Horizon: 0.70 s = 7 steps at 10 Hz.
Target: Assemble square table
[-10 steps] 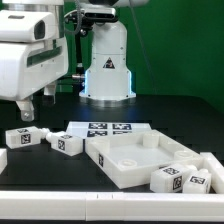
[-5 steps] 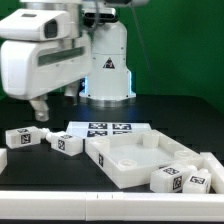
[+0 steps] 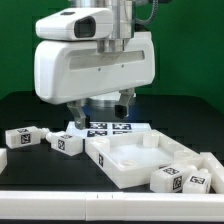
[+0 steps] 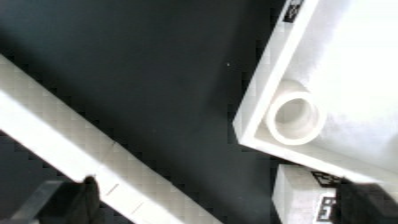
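Over the black table [image 3: 35, 165], near the square table top [image 3: 122, 165], the hand [image 3: 98, 113] hangs open, gripping nothing.

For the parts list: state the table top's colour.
Plain white table top, clearest in the exterior view.

I'm steering in a robotics lab cell — black worktop [image 3: 45, 170], green backdrop [image 3: 200, 40], white arm [image 3: 95, 60], marker board [image 3: 108, 129], and legs [image 3: 25, 135] stuck with square tags.
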### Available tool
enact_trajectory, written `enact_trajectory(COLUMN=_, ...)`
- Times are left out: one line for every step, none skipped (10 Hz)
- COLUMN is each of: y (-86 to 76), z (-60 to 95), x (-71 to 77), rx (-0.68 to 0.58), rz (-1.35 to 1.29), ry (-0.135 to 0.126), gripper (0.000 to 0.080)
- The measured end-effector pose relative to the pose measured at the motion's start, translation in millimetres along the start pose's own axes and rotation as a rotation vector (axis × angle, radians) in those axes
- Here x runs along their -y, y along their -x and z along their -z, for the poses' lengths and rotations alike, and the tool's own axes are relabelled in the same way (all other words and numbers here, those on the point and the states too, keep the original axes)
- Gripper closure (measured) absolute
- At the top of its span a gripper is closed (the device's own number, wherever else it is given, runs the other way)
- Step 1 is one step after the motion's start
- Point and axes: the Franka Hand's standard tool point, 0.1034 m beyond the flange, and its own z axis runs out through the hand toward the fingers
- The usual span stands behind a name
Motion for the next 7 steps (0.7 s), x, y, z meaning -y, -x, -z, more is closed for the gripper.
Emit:
enact_trajectory(y=0.0, z=-0.1, x=0.1, rx=0.0, rz=0.0, ry=0.0, gripper=0.015)
enact_trajectory(y=-0.1, z=-0.2, x=0.3, rx=0.0, rz=0.0, ry=0.0, gripper=0.015)
enact_trajectory(y=-4.1, z=-0.3, x=2.5, rx=-0.005, rz=-0.03, ry=0.006, gripper=0.015)
enact_trajectory(y=-19.5, z=-0.1, x=11.7, rx=-0.025, rz=-0.104, ry=0.03, gripper=0.015)
enact_trajectory(y=-39.3, z=-1.7, x=29.0, rx=-0.04, rz=-0.246, ry=0.033, gripper=0.015)
enact_trajectory(y=-63.5, z=-7.7, x=46.9, rx=-0.069, rz=-0.434, ry=0.033, gripper=0.015)
enact_trajectory(y=-89.1, z=-17.8, x=64.9, rx=-0.099, rz=-0.553, ry=0.028, gripper=0.015)
